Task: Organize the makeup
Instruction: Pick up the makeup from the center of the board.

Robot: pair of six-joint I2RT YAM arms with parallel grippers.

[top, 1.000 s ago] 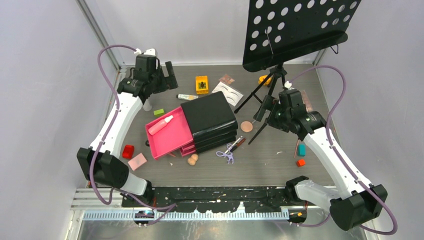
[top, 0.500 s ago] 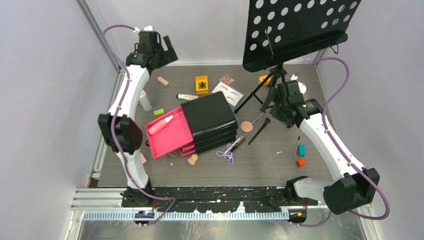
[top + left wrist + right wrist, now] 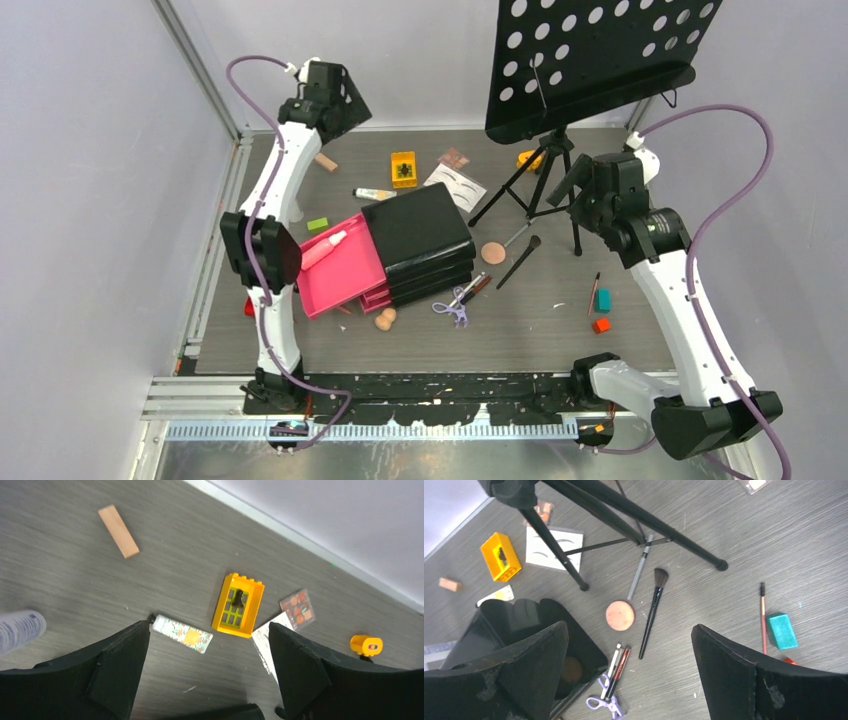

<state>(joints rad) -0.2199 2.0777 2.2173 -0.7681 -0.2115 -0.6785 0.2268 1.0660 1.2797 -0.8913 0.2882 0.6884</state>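
My left gripper (image 3: 345, 108) (image 3: 210, 672) is open and empty, high above the back left of the table. Under it lie a floral tube (image 3: 181, 633), a yellow block (image 3: 238, 605), a peach stick (image 3: 118, 531) and the white eyebrow card (image 3: 264, 641). My right gripper (image 3: 566, 183) (image 3: 629, 675) is open and empty, high over the right middle. Below it lie a black brush (image 3: 651, 612), a round peach puff (image 3: 619, 615), lilac scissors (image 3: 607, 705), a thin brush (image 3: 763, 617) and a teal block (image 3: 782, 631). A pink tube (image 3: 322, 250) lies in the open pink drawer (image 3: 350, 280).
The black chest (image 3: 420, 232) stands mid-table. The black music stand (image 3: 590, 60) rises at the back right, its tripod legs (image 3: 574, 560) spread on the table. Peach sponges (image 3: 385, 319), a green block (image 3: 318, 225) and an orange block (image 3: 601, 325) lie loose.
My right arm has risen. My left gripper has moved to the back left wall. My right gripper has drawn back to the right, away from the stand's legs. Nothing on the table moved.
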